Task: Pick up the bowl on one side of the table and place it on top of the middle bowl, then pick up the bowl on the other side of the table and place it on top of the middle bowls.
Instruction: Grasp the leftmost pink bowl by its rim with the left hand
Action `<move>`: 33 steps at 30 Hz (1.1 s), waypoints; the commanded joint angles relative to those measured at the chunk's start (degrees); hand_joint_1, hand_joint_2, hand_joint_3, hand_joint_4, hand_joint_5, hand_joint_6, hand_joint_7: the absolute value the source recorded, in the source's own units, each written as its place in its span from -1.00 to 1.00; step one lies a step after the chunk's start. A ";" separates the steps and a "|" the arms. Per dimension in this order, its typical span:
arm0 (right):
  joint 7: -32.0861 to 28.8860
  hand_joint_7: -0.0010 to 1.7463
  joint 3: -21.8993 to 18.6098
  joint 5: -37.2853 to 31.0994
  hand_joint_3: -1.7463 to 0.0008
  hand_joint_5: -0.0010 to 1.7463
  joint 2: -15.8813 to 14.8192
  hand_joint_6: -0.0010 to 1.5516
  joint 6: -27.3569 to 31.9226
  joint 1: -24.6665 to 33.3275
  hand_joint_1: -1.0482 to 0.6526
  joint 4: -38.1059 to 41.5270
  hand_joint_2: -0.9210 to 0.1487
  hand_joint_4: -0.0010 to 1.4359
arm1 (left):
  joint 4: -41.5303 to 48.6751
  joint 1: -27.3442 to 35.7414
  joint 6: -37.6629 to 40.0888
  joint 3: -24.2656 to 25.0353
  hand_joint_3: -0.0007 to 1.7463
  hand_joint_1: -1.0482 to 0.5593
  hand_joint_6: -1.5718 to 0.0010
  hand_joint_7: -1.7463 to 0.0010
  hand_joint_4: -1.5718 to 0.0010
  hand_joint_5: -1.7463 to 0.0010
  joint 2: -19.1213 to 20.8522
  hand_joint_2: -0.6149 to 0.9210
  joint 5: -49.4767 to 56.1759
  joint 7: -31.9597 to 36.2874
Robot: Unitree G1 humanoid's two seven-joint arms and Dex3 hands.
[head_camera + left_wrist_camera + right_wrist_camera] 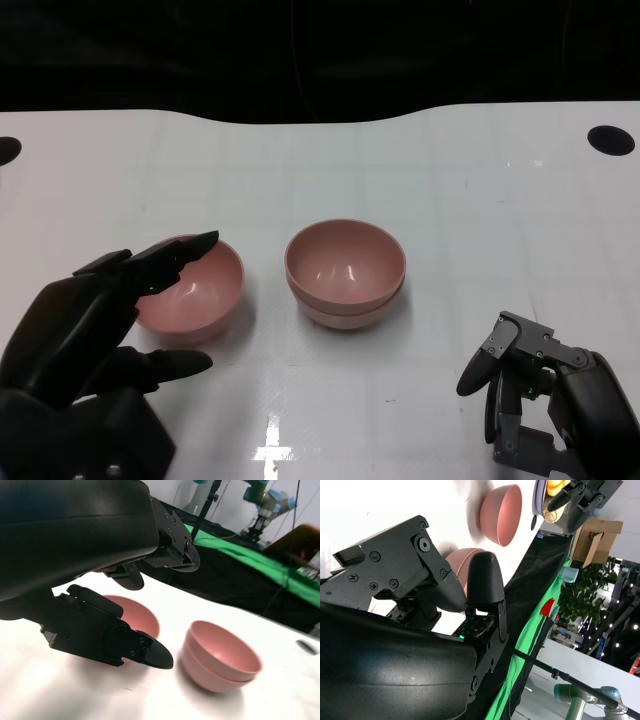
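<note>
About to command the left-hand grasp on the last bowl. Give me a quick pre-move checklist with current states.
1. First bowl nested on the middle stack: ok, two bowls seated together.
2. Side bowl upright on the table: ok.
3. Left hand positioned at the side bowl: ok, fingers spread over its near rim.
4. Left hand actually gripping the rim: not ok, nothing held yet.
5. Right hand clear of the stack: ok, it sits apart and holds nothing.
6. Gap between side bowl and stack: ok, not touching.

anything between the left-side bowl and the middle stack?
Nothing. In the head view only bare white table separates the single bowl from the stacked bowls; the left hand reaches over the single bowl's near rim.
</note>
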 commanded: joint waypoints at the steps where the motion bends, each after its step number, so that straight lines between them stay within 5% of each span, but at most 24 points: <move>1: -0.04 0.81 -0.32 0.00 -0.82 1.00 0.01 0.01 -0.22 0.16 0.17 -0.22 0.18 0.33 | -0.30 -2.62 3.24 -2.58 -0.98 -0.36 0.52 0.99 0.58 0.45 2.95 0.99 8.05 0.56; 16: -0.02 0.80 -0.20 -1.02 -0.83 1.00 0.27 0.02 1.47 0.58 0.19 -1.68 0.18 0.32 | 17.51 -16.71 12.57 -15.98 -0.98 -0.34 0.30 0.97 0.36 0.59 3.62 1.00 23.40 0.78; 23: -0.03 0.79 -0.23 -1.08 -0.83 1.00 0.32 0.02 0.28 0.52 0.20 -1.12 0.20 0.32 | 28.11 -22.52 13.92 -21.83 -0.91 -0.28 0.20 0.96 0.06 0.62 3.19 1.00 24.53 1.54; 24: -0.02 0.79 -0.21 -1.10 -0.83 1.00 0.35 0.02 0.50 0.58 0.20 -1.27 0.20 0.32 | 30.65 -23.34 12.72 -22.56 -0.91 -0.25 0.11 0.95 0.05 0.35 3.05 1.00 24.44 3.51; 25: -0.01 0.79 -0.19 -1.12 -0.83 1.00 0.37 0.02 0.67 0.63 0.20 -1.38 0.21 0.32 | 32.60 -23.99 11.78 -23.16 -0.91 -0.19 -0.04 0.92 0.12 -0.13 2.99 1.00 24.30 5.07; 26: -0.04 0.79 -0.15 -1.27 -0.84 1.00 0.37 0.02 0.85 0.68 0.20 -1.61 0.21 0.32 | 34.32 -24.69 11.01 -23.82 -0.91 -0.17 -0.10 0.92 0.15 -0.32 3.01 1.00 24.21 6.00; 28: -0.07 0.78 -0.10 -1.49 -0.84 1.00 0.38 0.02 1.02 0.72 0.20 -1.85 0.21 0.32 | 36.97 -25.60 8.80 -24.44 -0.73 -0.07 -0.35 0.79 0.03 -0.55 3.13 1.00 23.29 8.17; 32: -0.14 0.77 -0.18 -1.58 -0.84 1.00 0.47 0.02 0.79 0.67 0.20 -1.67 0.21 0.32 | 39.91 -26.67 6.10 -25.27 -0.67 -0.02 -0.49 0.64 -0.11 -0.77 3.24 1.00 22.00 11.18; 33: -0.08 0.77 -0.22 -1.44 -0.84 1.00 0.48 0.03 0.80 0.66 0.20 -1.62 0.21 0.31 | 40.45 -26.76 5.12 -25.30 -0.58 0.00 -0.32 0.10 -0.15 -0.88 3.27 0.99 21.61 12.49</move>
